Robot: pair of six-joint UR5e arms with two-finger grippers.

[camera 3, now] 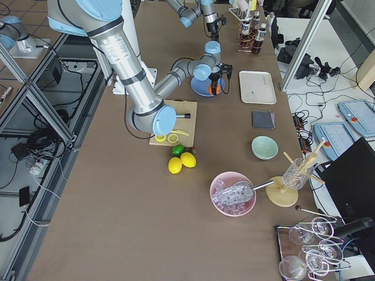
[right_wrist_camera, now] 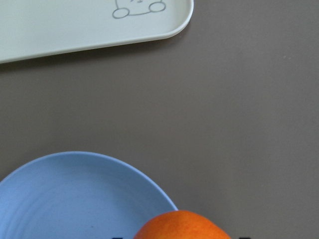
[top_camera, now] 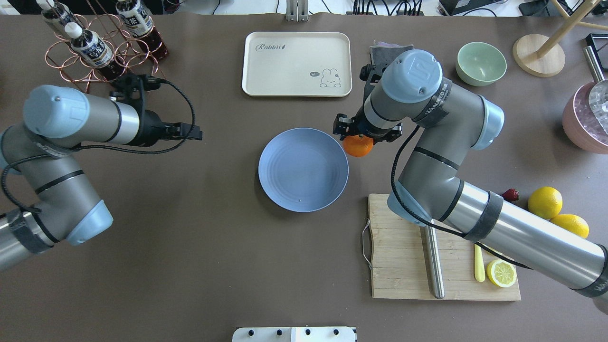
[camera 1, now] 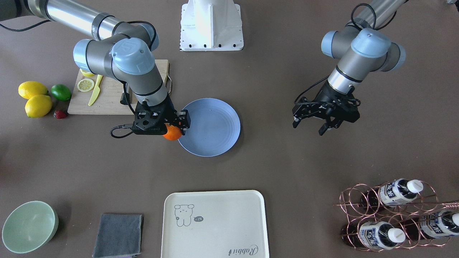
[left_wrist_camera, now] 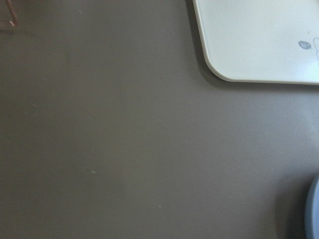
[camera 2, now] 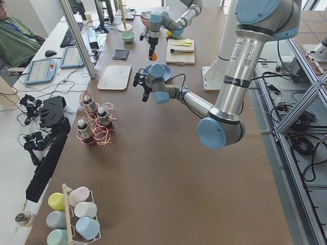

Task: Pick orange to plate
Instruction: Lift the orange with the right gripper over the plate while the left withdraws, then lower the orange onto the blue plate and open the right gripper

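The orange is a small bright fruit held by my right gripper, which is shut on it from above. It hangs at the edge of the periwinkle-blue plate, on the cutting-board side. From overhead, the orange shows just right of the plate, under the right gripper. The right wrist view has the orange at the bottom, overlapping the plate's rim. My left gripper hovers open and empty, well off to the other side of the plate.
A cream tray, pale green bowl and grey cloth lie along the operators' side. The wooden cutting board holds a lemon slice and yellow knife, with lemons and a lime beside it. A copper bottle rack stands near the left arm.
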